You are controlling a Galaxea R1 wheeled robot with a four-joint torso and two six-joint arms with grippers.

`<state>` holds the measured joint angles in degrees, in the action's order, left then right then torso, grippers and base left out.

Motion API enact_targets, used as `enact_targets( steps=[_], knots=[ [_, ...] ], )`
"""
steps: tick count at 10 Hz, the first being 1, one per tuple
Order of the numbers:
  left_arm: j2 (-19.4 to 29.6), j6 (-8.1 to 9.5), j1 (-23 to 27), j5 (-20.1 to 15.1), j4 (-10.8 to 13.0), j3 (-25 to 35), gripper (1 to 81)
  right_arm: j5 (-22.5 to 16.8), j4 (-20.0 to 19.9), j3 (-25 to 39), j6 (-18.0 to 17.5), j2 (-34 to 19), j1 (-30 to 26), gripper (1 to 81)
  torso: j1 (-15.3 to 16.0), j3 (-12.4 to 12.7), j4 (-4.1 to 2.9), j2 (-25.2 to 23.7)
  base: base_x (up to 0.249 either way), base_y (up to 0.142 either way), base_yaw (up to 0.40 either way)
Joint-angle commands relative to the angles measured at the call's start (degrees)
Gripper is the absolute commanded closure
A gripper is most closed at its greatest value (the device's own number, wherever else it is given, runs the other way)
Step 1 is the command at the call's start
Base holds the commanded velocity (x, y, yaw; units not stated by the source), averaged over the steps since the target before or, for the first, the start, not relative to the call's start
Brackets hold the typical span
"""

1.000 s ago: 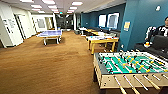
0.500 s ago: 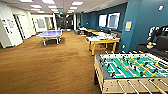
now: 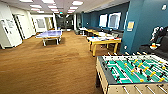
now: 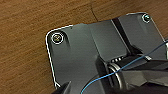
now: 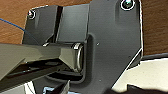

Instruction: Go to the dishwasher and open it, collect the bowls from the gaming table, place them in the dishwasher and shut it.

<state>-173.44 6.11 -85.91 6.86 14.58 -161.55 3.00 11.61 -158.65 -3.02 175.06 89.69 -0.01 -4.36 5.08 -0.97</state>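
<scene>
a green-field foosball table with wooden sides (image 3: 130, 72) stands close at the right. beyond it, by the teal wall (image 3: 140, 22), the long white-topped gaming table on yellow legs (image 3: 103, 41) carries colourful items too blurred to name. a blue ping-pong table (image 3: 49, 34) sits well apart across the brown wood-look floor (image 3: 45, 67). i cannot tell how either gripper's jaws stand.

plate (image 4: 82, 52): dark grey, rounded | corner screws (image 4: 57, 38): round | cable (image 4: 140, 58): thin blue
</scene>
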Motion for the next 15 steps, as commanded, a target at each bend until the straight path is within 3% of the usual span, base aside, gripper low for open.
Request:
enact_targets(
  steps=[1,4,9,15],
  knots=[
    [0.1,-0.04,2.5,-2.7,-0.2,-0.3,1.0,-3.0,0.0,0.2,0.1,0.0,-2.3,1.0,0.0,0.0,0.0,0.0,0.174,0.077,0.0],
    [0.0,-0.04,2.5,-2.7,-0.2,-0.3,1.0,-3.0,0.0,0.2,0.1,0.0,-2.2,1.0,0.0,0.0,0.0,0.0,0.178,0.076,0.0],
    [0.0,-0.04,2.5,-2.7,-0.2,-0.3,1.0,-3.0,0.0,0.2,0.1,-0.1,-2.2,1.0,0.0,0.0,0.0,0.0,0.183,0.0,0.0],
    [0.0,-0.04,2.5,-2.7,-0.2,-0.3,1.0,-3.0,0.0,0.2,0.1,-0.1,-2.3,1.0,0.0,0.0,0.0,0.0,0.183,0.091,0.0]
  ],
)
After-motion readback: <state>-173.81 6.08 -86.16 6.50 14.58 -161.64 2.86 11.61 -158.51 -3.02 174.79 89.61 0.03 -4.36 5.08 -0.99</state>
